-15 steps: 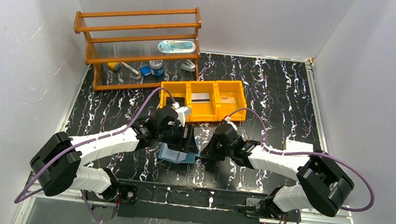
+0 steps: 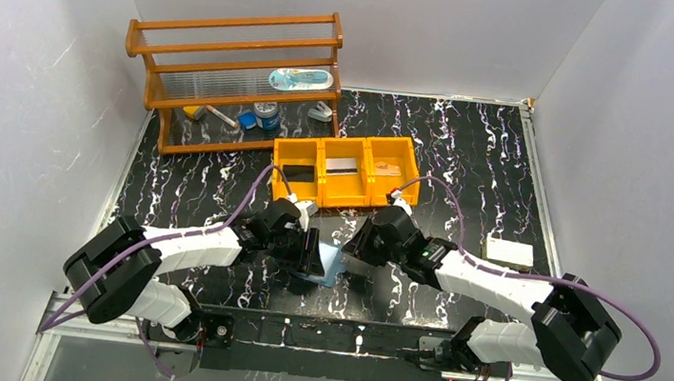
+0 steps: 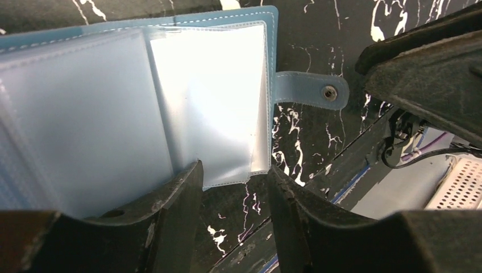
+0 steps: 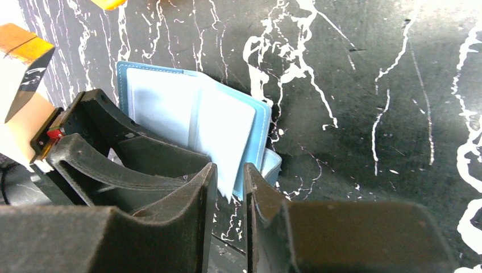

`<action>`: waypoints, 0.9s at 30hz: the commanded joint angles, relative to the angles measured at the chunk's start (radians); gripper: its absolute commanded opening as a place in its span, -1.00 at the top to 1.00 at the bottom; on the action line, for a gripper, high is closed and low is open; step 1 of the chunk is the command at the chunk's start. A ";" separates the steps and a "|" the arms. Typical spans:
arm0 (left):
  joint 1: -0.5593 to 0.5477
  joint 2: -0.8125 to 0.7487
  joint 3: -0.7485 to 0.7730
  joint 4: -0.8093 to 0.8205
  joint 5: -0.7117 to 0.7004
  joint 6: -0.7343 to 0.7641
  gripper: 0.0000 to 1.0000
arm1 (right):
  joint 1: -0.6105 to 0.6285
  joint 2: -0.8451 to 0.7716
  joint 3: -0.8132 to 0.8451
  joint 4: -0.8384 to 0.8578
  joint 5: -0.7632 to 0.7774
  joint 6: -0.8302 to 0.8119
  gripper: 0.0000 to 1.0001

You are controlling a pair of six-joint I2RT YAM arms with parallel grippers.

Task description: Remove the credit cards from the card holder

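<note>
Nearest the arm bases, the card holder (image 2: 332,267) lay opened on the black marbled table (image 2: 471,158), between the two grippers, with its pale clear sleeves fanned upward. The left gripper (image 3: 233,182) hung over it with its fingers plainly apart, and the lower edge of one sleeve sat in the gap without being pinched. The holder's small snap tab (image 3: 310,91) stuck out to the side, flat on the table. The right gripper (image 4: 228,176) came in from the other side with its fingers only narrowly parted. A sleeve's corner reached into that slit, and I could not tell whether it touched either finger. Farther back stood the orange tray (image 2: 342,197), with a silver-grey credit card (image 2: 343,165) in its middle compartment and a tan credit card (image 2: 387,169) in its right one. A white box (image 2: 508,252) lay off to the right, and a wooden rack (image 2: 230,83) stood at the far left.
</note>
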 commanded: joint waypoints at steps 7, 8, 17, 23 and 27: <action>-0.002 -0.056 0.010 -0.096 -0.087 0.017 0.12 | -0.005 0.154 0.130 0.143 -0.113 -0.032 0.37; -0.004 -0.059 0.012 -0.098 -0.088 0.019 0.12 | -0.005 0.187 0.148 0.143 -0.121 -0.031 0.38; -0.003 -0.148 0.057 -0.200 -0.153 0.043 0.08 | -0.005 0.353 0.108 0.162 -0.128 0.021 0.49; -0.002 -0.225 0.161 -0.340 -0.291 0.132 -0.30 | -0.005 0.380 0.067 0.145 -0.134 0.005 0.52; -0.003 -0.175 0.212 -0.379 -0.319 0.219 -0.38 | -0.006 0.369 0.040 0.182 -0.135 0.021 0.52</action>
